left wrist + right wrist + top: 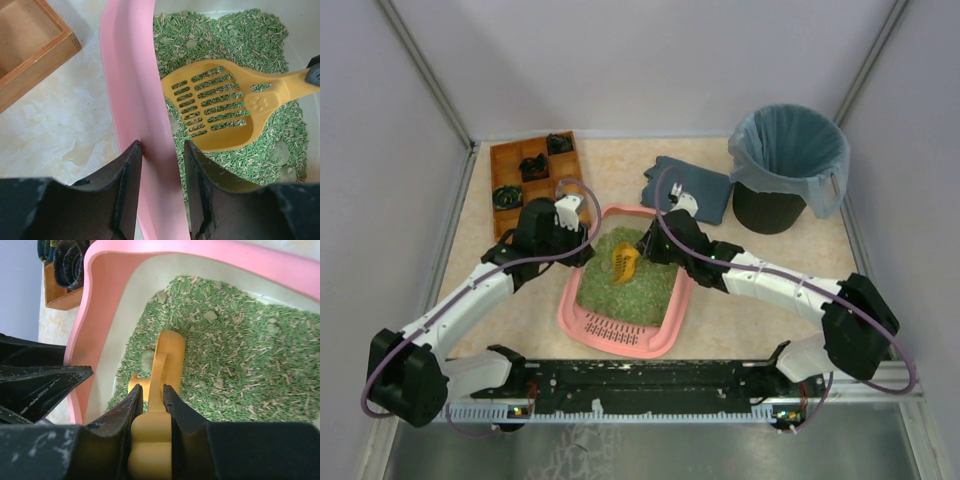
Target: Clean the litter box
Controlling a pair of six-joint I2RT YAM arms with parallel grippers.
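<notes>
Logging top view: pink rectangular plastic litter box [567, 312], green granules [620, 290] inside, lies central on the beige table [610, 170], grille end nearest me | left wrist only: left gripper [162, 150] narrowly parted, pinching the box's side rim | right wrist only: right gripper [150, 392] squeezed onto yellow slotted plastic scoop [167, 355] handle, head over the granules

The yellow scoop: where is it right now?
In the top view the yellow scoop is mid-table, over the green litter inside the pink litter box, its handle pinched by the right end effector.
</notes>
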